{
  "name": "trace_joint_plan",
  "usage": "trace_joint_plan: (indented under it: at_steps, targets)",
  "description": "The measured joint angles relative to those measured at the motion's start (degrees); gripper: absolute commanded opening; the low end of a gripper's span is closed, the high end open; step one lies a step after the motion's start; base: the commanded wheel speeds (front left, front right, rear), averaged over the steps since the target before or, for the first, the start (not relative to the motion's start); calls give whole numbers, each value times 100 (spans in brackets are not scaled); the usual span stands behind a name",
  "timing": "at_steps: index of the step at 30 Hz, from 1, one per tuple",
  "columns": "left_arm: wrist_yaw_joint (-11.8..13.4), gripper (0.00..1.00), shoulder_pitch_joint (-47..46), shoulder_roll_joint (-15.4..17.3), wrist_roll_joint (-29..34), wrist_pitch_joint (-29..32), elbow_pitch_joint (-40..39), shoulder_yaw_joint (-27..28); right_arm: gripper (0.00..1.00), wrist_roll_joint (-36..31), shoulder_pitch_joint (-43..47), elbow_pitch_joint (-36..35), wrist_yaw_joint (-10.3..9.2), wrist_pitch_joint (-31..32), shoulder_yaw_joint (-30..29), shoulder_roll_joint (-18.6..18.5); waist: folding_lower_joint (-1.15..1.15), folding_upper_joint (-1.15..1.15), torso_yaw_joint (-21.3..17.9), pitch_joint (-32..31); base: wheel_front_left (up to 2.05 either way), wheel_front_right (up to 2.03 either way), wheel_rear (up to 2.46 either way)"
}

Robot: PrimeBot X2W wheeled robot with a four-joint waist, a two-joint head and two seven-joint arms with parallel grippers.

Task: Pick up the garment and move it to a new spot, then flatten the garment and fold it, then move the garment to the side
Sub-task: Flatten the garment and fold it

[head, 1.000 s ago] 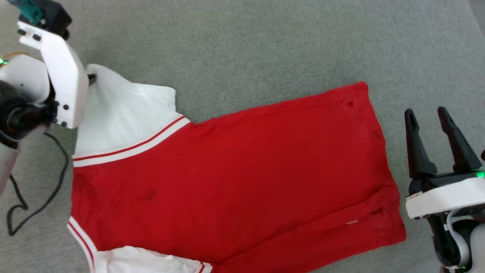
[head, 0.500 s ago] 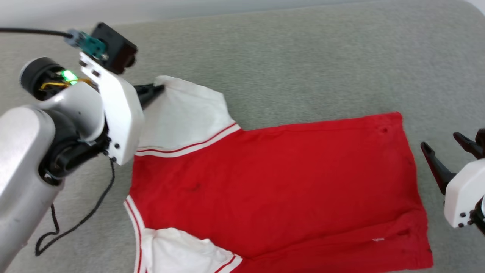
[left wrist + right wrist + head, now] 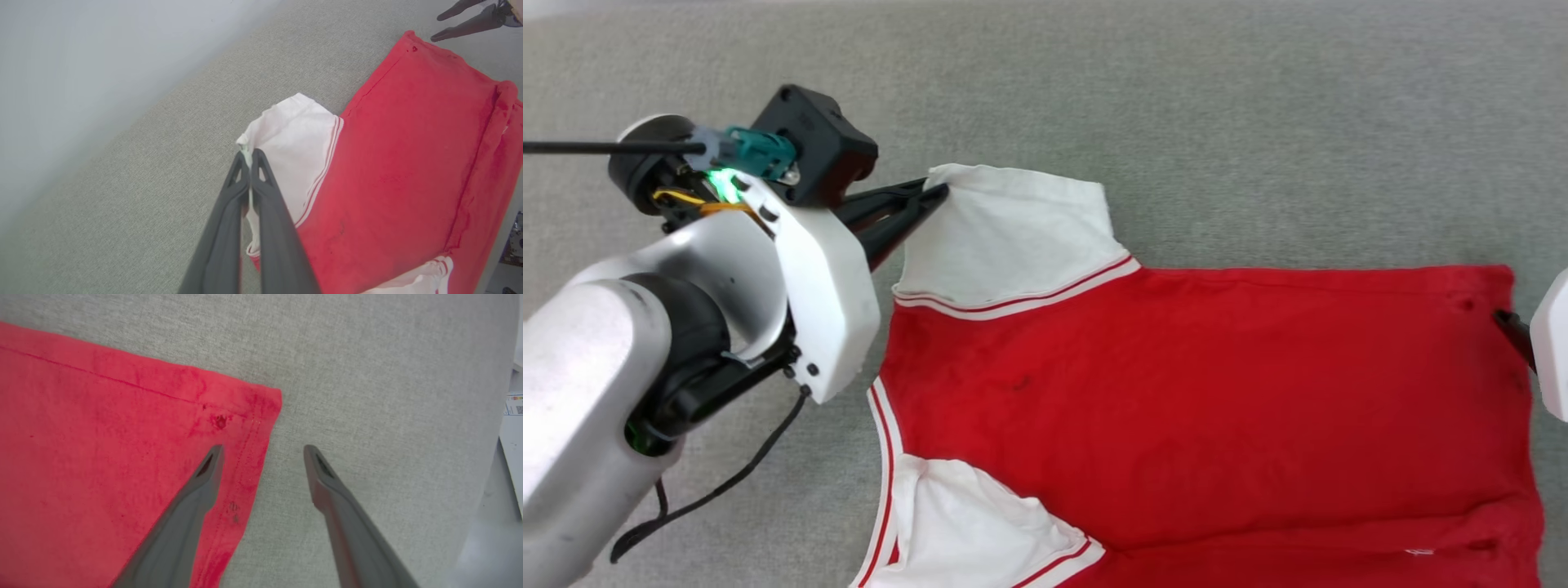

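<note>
Red garment (image 3: 1201, 392) spread flat – white sleeves, back up.

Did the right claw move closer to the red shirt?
Yes. The right gripper came toward the hem of the garment; one finger now overlaps it.

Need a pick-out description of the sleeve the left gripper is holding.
A red garment lies spread on the grey surface, with two white sleeves at its left end in the head view. Take the upper sleeve: the left gripper pinches its corner, while the lower sleeve lies free.
</note>
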Motion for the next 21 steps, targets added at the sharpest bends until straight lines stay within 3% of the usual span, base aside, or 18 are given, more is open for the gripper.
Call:
trace_joint_plan:
  at_steps: [10, 11, 12, 13, 21]
  targets:
    - [-4, 0, 19, -248, 114, -232, -160, -254, 100, -126, -359, 860, -1, -31, 334, -23, 0, 0, 349, 332, 0, 0, 0]
    - [-4, 0, 19, -252, 131, -243, -162, -271, 82, -110, -380, 899, -2, -23, 382, -38, 0, 0, 372, 351, 0, 0, 0]
    - [-5, 0, 19, -250, 140, -247, -157, -281, 36, -98, -387, 933, -2, -14, 416, -56, 0, 0, 390, 365, 0, 0, 0]
    - [-5, 0, 19, -252, 138, -250, -155, -296, 0, -69, -403, 957, -2, -34, 469, -73, 0, 0, 407, 374, 0, 0, 0]
    - [3, 0, 154, -181, 189, -478, 73, -305, 0, -2, -478, 1190, -1, -556, 599, -69, 0, 0, 428, 223, 0, 0, 0]
